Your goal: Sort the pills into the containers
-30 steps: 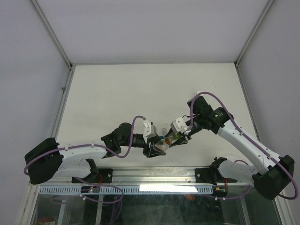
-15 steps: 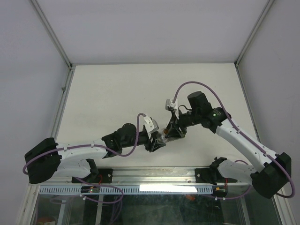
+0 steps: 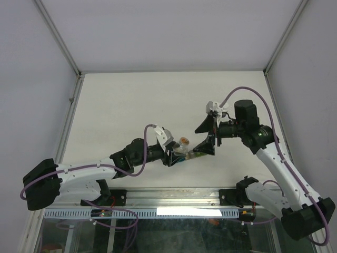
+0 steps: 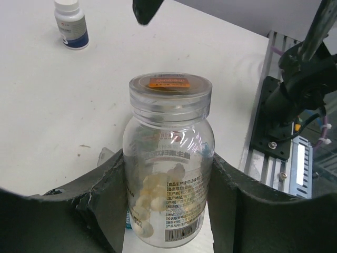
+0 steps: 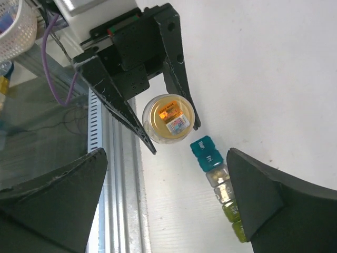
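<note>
Clear plastic with an orange label on the lid: a pill bottle [image 4: 168, 158], clamped at its middle by the left tool [image 3: 178, 154], one dark finger [image 4: 105, 200] pressed against each side. Stands lid up and lid on, with pale pills [image 4: 150, 192] heaped in the lower half behind a printed label. Over the white counter [image 3: 158, 100], close to the near edge and its ribbed rail [image 5: 113, 174]; cannot tell whether the base touches the surface. Far back in the left wrist view, a small white bottle [image 4: 71, 23], upright on the counter and well apart from the rest.

Just right of the pill bottle, the containers [image 5: 218, 182]: a short strip of joined little compartments lying flat on the counter. Teal end nearest the bottle, then greyish clear ones, then olive and yellow-green at the far end. Not touching the bottle.

Further right, the right tool [image 3: 206, 138], fingers spread wide with nothing between them. Hangs above the bottle and the strip, looking down on both. At the corner of the right wrist view, beyond the rail and off the counter, a white mesh basket [image 5: 13, 31].
</note>
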